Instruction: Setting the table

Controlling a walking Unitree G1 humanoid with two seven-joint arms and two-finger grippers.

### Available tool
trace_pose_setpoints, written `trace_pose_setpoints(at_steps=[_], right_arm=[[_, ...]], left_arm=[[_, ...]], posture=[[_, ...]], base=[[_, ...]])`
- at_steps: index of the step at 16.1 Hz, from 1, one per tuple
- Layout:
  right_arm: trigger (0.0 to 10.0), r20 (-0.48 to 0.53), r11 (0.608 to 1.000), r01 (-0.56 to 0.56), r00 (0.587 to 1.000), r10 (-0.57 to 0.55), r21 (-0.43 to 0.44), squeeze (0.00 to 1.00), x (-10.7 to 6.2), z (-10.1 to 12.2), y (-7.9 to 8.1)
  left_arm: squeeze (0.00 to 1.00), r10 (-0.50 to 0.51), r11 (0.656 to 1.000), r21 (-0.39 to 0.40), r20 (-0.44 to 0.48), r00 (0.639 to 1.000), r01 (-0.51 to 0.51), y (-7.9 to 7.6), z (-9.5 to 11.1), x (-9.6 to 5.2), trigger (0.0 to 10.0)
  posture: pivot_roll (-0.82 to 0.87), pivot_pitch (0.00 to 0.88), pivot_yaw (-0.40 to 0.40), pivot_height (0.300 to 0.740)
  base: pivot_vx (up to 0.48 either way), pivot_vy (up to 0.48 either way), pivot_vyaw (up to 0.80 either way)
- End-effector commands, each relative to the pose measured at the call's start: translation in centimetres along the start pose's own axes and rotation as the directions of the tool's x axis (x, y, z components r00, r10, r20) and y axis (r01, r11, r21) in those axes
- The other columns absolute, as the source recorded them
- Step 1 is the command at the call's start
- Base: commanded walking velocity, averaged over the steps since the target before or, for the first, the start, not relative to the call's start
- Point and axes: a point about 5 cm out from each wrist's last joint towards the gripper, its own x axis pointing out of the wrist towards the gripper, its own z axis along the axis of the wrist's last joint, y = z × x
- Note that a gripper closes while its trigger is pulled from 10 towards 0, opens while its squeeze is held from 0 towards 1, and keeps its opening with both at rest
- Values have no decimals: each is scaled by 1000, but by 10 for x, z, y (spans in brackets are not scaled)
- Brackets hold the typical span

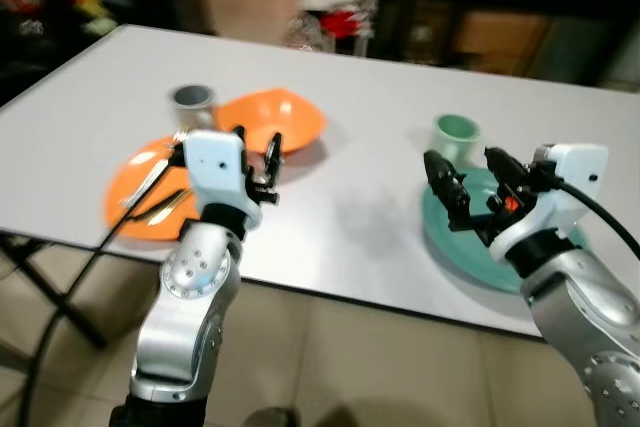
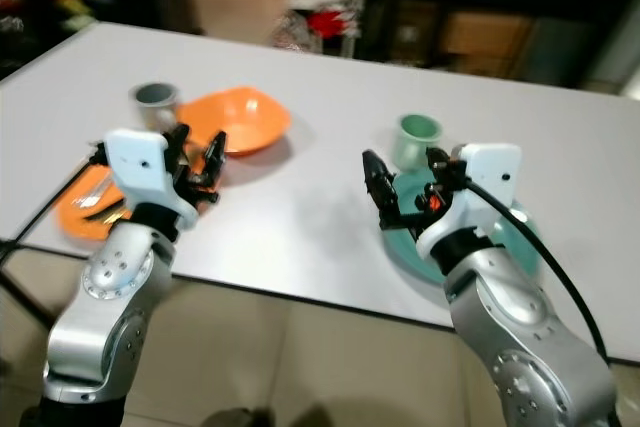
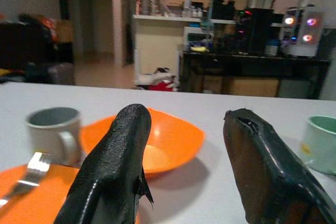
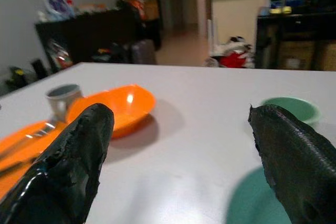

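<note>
On the white table, an orange plate at the left carries a fork and a knife. An orange bowl and a grey mug stand just behind it. At the right, a teal plate lies near the table's front edge with a green mug behind it. My left gripper hovers open and empty in front of the orange bowl. Above the teal plate, my right gripper is also open, nothing between its fingers.
The table's front edge runs just below both grippers, with tiled floor under it. A black table leg and a cable hang at the left. Dark shelving and clutter stand behind the table.
</note>
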Motion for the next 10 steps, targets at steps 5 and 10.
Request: trace_pose_setpoints(at_steps=[5,10], right_arm=[[10000,28,1000,2,1000,-2,-15,1000,3,-4,-2],[10000,39,999,31,999,-29,-40,1000,5,-6,-5]], left_arm=[[0,44,999,6,5,999,-44,3,-1,0,10000],[0,27,1000,-3,-19,999,-27,4,-4,-3,10000]], posture=[[-19,0,-58,740],[-14,0,-56,740]], base=[[0,0,800],[0,0,800]])
